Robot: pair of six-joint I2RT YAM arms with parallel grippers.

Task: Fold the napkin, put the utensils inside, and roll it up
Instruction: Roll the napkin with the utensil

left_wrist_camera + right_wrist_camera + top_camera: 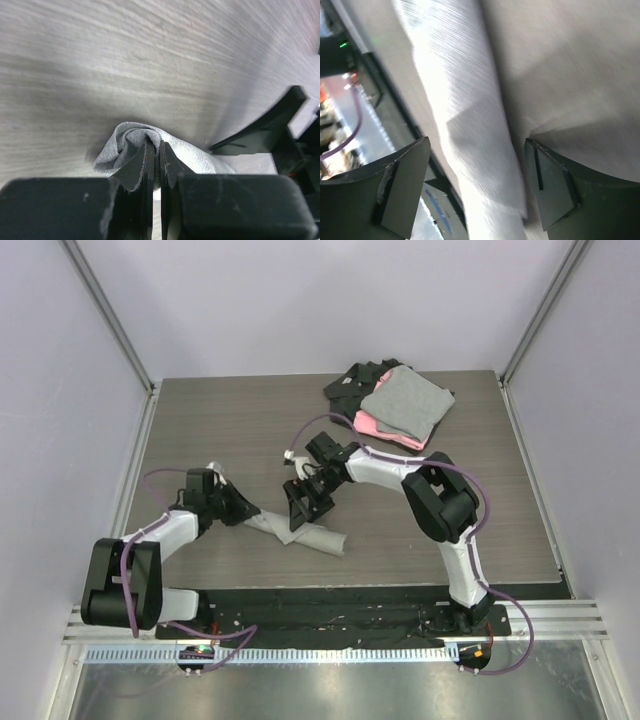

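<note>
Left jaws pinching rolled napkin (325, 538), long axis running left-right

gripper (155, 165) pinching rolled napkin (120, 145)

A napkin (320, 537) being partly hidden in every view.
From above, the right gripper (304, 502) is covering its middle; the left gripper (156, 152) is hiding its pinched end; the right wrist view is showing it blurred and cutting it off.
</note>
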